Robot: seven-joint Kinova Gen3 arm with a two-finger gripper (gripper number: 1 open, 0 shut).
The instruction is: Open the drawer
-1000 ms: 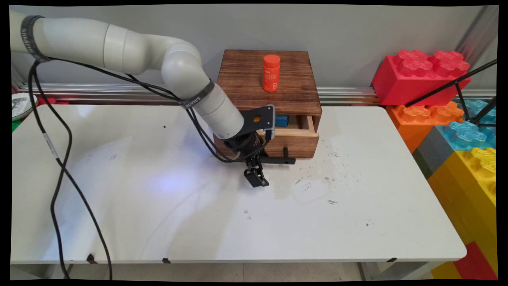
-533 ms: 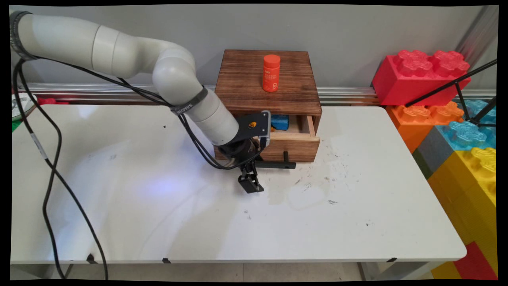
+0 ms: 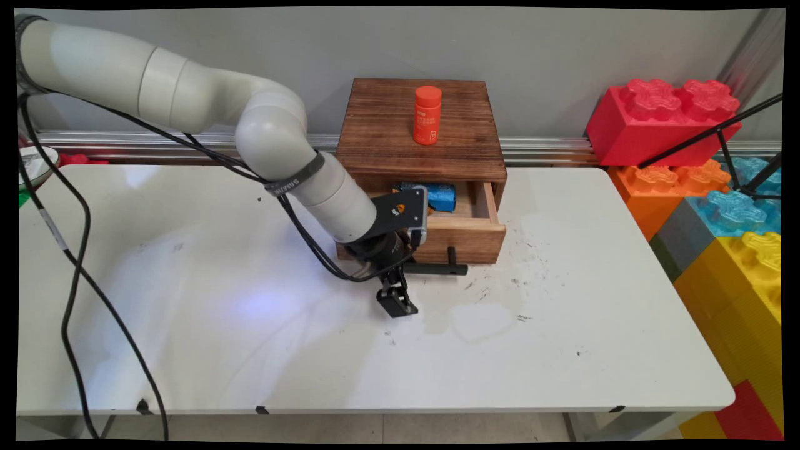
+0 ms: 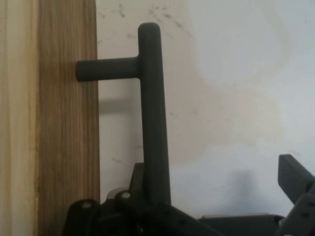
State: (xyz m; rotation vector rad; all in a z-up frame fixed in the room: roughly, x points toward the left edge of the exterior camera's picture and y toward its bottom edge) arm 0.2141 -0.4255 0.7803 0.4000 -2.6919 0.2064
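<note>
The black two-finger gripper [image 3: 397, 305] hangs low over the white table [image 3: 562, 350], just in front of the dark wooden box with one drawer [image 3: 425, 134]. The black bar handle [image 3: 437, 269] of the drawer [image 3: 465, 228] passes through the gripper. In the hand view the handle [image 4: 153, 113] runs down into the black linkage on the left side, and the right finger [image 4: 295, 179] stands well apart from the bar. So the fingers are spread wide, and I cannot tell if the left finger touches the bar.

The grey band on the white arm carries dark letters, but they are too small to read. An orange plastic bottle [image 3: 427, 115] stands upright on top of the box; its small pale print is not readable.

The drawer is pulled out partly toward the near side. Inside it lies a blue packet [image 3: 441, 196], with some small orange thing beside it, half hidden by the arm.
</note>
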